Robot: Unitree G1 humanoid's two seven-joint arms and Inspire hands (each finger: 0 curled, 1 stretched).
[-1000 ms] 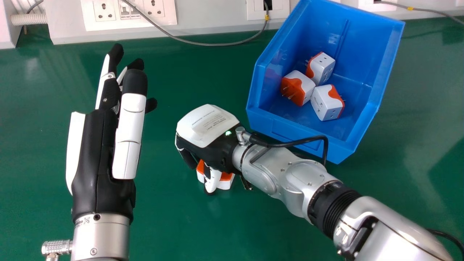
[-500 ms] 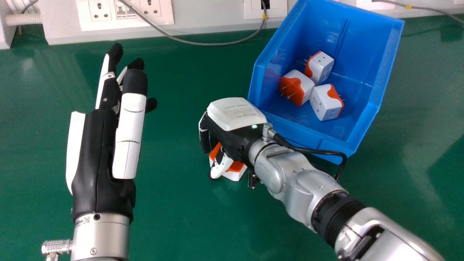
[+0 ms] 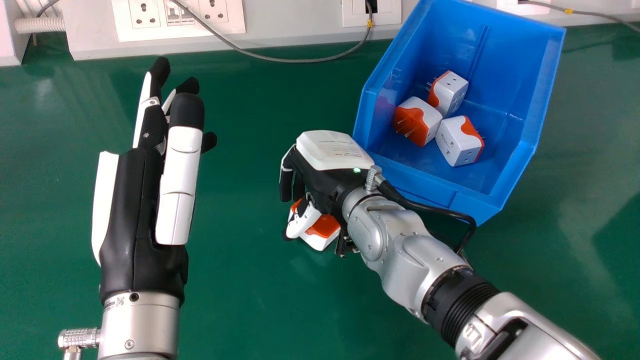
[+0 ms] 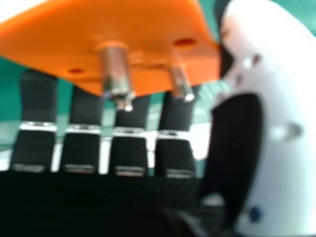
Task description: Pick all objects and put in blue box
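Three plugs (image 3: 456,145) lie in the blue box (image 3: 425,182), two o'clock from my right hand (image 3: 320,175), its thumb and fingers clasping another plug (image 3: 325,227), probably for secure carrying; my left hand (image 3: 132,200), unclenched, is at nine.

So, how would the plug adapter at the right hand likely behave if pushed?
The adapter looks like hard moulded plastic, so it should be stiff. Its blocky, flat-sided body probably resists rolling. The protruding metal pins might catch or tip it.
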